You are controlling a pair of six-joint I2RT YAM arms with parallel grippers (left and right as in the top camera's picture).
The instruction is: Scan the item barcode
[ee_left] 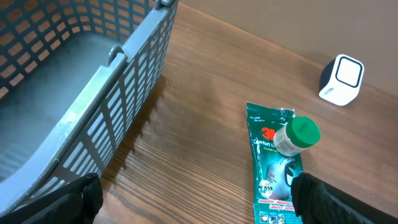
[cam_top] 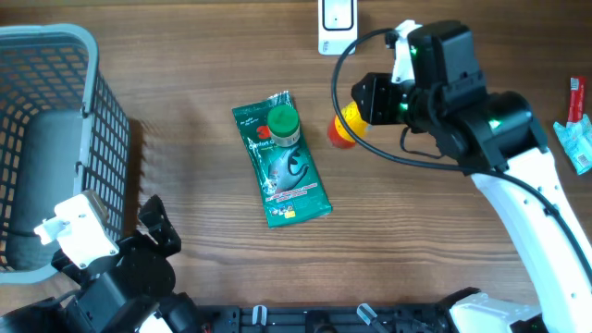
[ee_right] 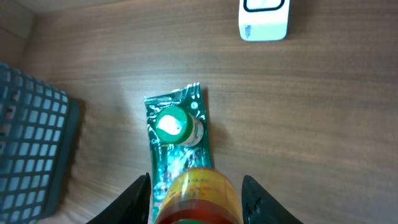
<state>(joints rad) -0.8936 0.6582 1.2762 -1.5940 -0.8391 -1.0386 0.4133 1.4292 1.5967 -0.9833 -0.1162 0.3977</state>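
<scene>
My right gripper [cam_top: 359, 109] is shut on a yellow bottle [cam_top: 344, 129] with a red band, holding it above the table right of the middle. In the right wrist view the bottle [ee_right: 196, 202] fills the gap between both fingers of the gripper [ee_right: 196, 179]. A white barcode scanner [cam_top: 336, 23] stands at the table's far edge, also seen ahead in the right wrist view [ee_right: 263, 18]. My left gripper [ee_left: 199, 205] stands wide open and holds nothing, high at the front left [cam_top: 148, 242].
A green packet [cam_top: 285, 171] lies mid-table with a small green-capped jar [cam_top: 282, 123] on it. A grey mesh basket [cam_top: 55, 55] takes up the left side. A red item [cam_top: 576, 97] and a blue packet [cam_top: 578, 143] lie at the right edge.
</scene>
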